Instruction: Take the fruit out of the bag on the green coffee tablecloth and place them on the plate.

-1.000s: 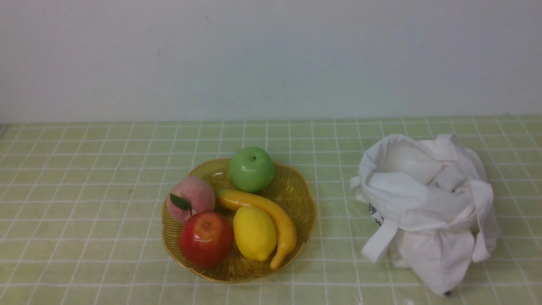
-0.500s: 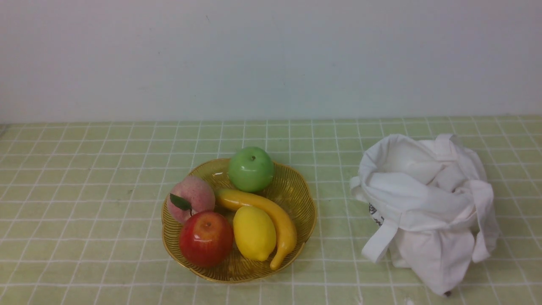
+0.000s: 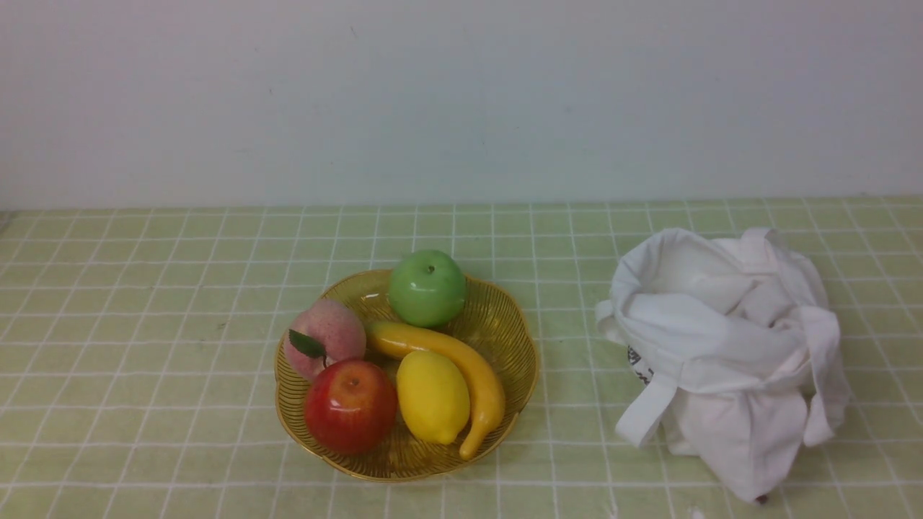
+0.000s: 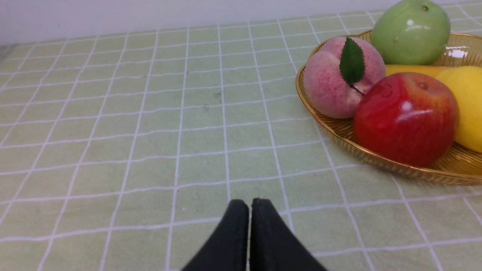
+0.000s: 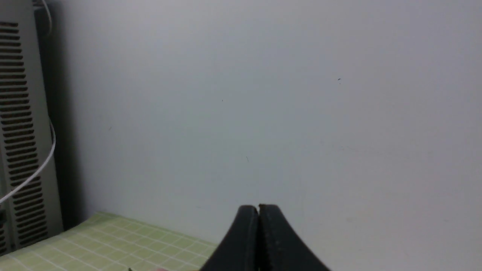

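There were five fruits: one green apple [image 3: 427, 287], one red apple [image 3: 350, 406], one peach [image 3: 325, 337], one lemon [image 3: 433, 396] and one banana [image 3: 461, 363]. There was one plate [image 3: 508, 328], one bag [image 3: 728, 353] and one tablecloth [image 3: 144, 324]. Two grippers showed, left [image 4: 250, 205] and right [image 5: 258, 209].

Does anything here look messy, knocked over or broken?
Nothing is spilled or broken. The white bag is slumped and crumpled with its mouth gaping and a strap trailing on the green tablecloth. The five fruits, green apple included, sit neatly in the amber plate.
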Controlling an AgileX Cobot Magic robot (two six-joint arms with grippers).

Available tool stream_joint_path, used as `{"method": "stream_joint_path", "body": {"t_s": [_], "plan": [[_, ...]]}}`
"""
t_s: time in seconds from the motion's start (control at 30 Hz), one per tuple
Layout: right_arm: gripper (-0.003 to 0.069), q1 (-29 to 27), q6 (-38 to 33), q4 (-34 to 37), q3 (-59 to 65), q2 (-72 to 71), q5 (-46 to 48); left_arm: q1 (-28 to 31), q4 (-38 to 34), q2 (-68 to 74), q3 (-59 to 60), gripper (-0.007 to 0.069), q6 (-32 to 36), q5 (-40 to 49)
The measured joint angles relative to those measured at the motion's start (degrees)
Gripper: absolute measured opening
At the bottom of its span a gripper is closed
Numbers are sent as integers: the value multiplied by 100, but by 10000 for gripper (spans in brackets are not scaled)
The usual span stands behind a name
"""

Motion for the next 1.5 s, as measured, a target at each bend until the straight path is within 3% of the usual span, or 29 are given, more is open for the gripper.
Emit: {"method": "stream_joint_path", "body": {"t_s": [0.27,0.4,0.57,1.5], "plan": [[-14,-2309,-89,-88,1426,-65,-19,0,0,0,0,-8,0,0],[-14,-2858,-88,-88,2136,-283,58,0,0,0,0,-8,0,0],[-14,-2965,-88,-88,2248,-300,458,0,0,0,0,-8,0,0],[-14,-2965,-88,-88,2237,-300,500,0,0,0,0,-8,0,0]]}}
